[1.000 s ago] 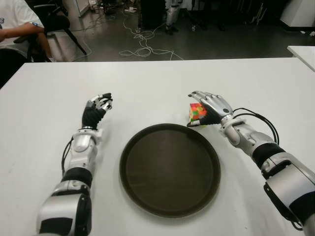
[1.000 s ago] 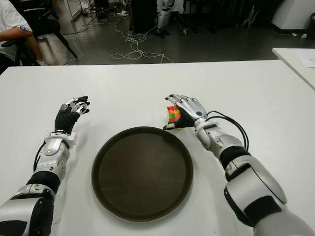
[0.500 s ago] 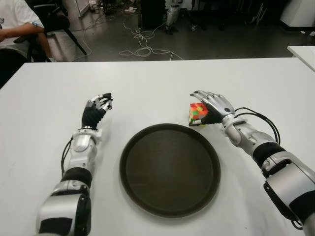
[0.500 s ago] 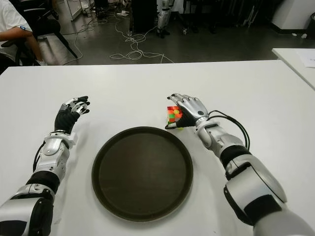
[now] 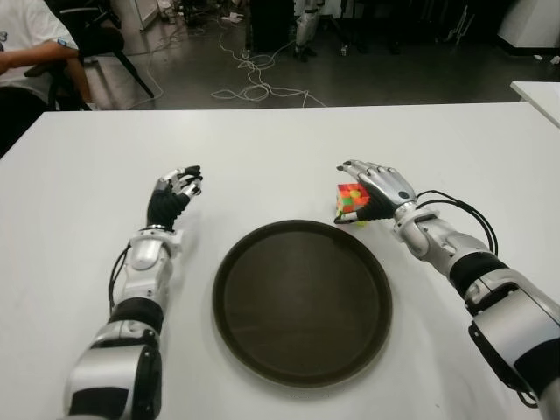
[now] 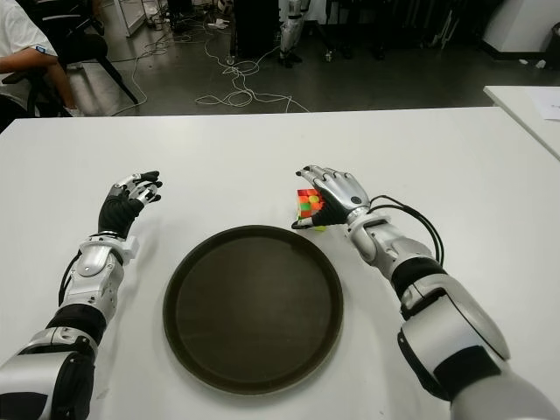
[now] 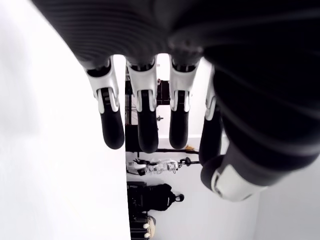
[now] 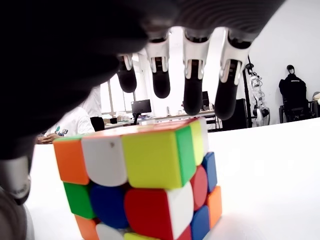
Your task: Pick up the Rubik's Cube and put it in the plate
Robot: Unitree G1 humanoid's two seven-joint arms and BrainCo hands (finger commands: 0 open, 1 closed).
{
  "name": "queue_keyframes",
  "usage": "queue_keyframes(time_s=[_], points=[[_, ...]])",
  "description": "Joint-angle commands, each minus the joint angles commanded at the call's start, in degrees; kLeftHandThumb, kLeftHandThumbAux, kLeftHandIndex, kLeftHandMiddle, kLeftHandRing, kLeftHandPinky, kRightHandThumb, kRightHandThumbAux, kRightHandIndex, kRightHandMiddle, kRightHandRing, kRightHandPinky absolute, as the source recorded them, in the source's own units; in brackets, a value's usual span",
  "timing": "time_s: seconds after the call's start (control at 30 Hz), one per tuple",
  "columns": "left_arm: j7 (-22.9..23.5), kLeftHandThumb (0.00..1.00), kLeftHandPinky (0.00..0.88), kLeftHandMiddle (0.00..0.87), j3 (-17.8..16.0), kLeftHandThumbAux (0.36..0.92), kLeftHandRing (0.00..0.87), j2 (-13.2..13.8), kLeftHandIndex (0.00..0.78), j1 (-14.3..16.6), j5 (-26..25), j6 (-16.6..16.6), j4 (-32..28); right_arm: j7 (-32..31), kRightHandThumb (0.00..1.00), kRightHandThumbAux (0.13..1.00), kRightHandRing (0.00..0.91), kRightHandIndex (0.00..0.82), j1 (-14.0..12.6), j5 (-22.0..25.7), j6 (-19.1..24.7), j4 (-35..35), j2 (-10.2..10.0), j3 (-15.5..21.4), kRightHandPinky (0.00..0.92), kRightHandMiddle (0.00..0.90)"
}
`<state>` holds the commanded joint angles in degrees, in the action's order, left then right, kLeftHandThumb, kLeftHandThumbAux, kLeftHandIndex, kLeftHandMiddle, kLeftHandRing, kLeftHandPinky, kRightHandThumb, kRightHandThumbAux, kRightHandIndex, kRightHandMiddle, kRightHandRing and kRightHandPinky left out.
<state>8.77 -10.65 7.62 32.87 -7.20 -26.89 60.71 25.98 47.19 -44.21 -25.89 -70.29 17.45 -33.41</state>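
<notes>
The Rubik's Cube [image 5: 352, 202] stands on the white table [image 5: 262, 149] just beyond the far right rim of the round dark plate [image 5: 302, 306], which holds nothing. My right hand [image 5: 372, 188] hovers over the cube from the right, palm down. In the right wrist view the cube [image 8: 145, 185] sits under the spread fingers [image 8: 192, 95], with a gap between them and its top face, and the thumb is beside it. My left hand [image 5: 175, 188] shows left of the plate with relaxed fingers, holding nothing.
A seated person [image 5: 26, 44] and a chair [image 5: 96, 39] are beyond the table's far left corner. Cables [image 5: 254, 83] lie on the floor behind. A second white table [image 5: 538, 92] shows at the far right.
My right hand has shifted very slightly over the cube. The cube, the plate and the left hand keep their places.
</notes>
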Motion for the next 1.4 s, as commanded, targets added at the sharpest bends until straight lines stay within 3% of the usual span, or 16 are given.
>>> queue_keyframes(time_s=[1.0,1.4], points=[[-0.9,0.684,0.249,0.23,0.4,0.723,0.219,-0.2,0.399,-0.3,0.6,-0.9,-0.3,-1.8,0.0,0.486,0.19,0.116,-0.3,0.8,-0.2,-0.3,-0.3,0.6,0.293,0.152],[-0.6,0.685,0.251,0.244,0.3,0.723,0.228,0.0,0.399,-0.1,0.5,-0.4,0.2,-3.0,0.0,0.535,0.18,0.106,-0.1,1.2,1.0,-0.6,-0.4,1.2,0.287,0.143]])
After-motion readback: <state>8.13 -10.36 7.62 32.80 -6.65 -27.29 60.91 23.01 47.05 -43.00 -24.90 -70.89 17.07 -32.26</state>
